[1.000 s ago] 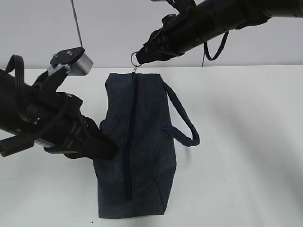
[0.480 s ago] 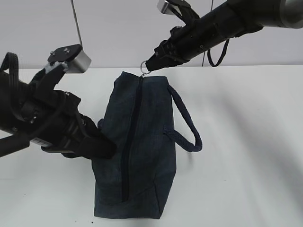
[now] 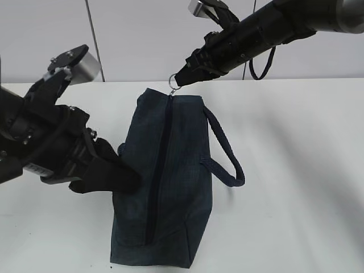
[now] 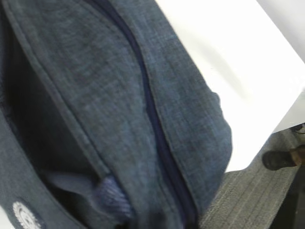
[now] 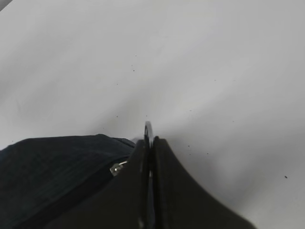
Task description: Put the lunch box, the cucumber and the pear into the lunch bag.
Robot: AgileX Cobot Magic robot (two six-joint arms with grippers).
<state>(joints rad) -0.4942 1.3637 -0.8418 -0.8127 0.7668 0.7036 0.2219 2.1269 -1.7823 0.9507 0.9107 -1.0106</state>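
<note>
White table (image 3: 296, 170) is bearing the zipped navy lunch bag (image 3: 182, 170), right gripper (image 3: 180, 77) pinching its silver ring pull (image 3: 174, 79), left gripper (image 3: 122, 179) pressing its side, jaw state indiscernible.

One lunch bag (image 3: 165, 182), two claws: left claw (image 3: 122, 179), right claw (image 3: 183, 77).

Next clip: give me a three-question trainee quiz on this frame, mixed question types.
1. True or false: the lunch bag has its zipper closed along the top.
2. What is the right tool pinching? A) handle B) ring pull C) cucumber
3. Fill in: the loop handle lies on the bag's ___ side in the exterior view.

Key: 1 true; 2 B, the ring pull; 3 right.
</note>
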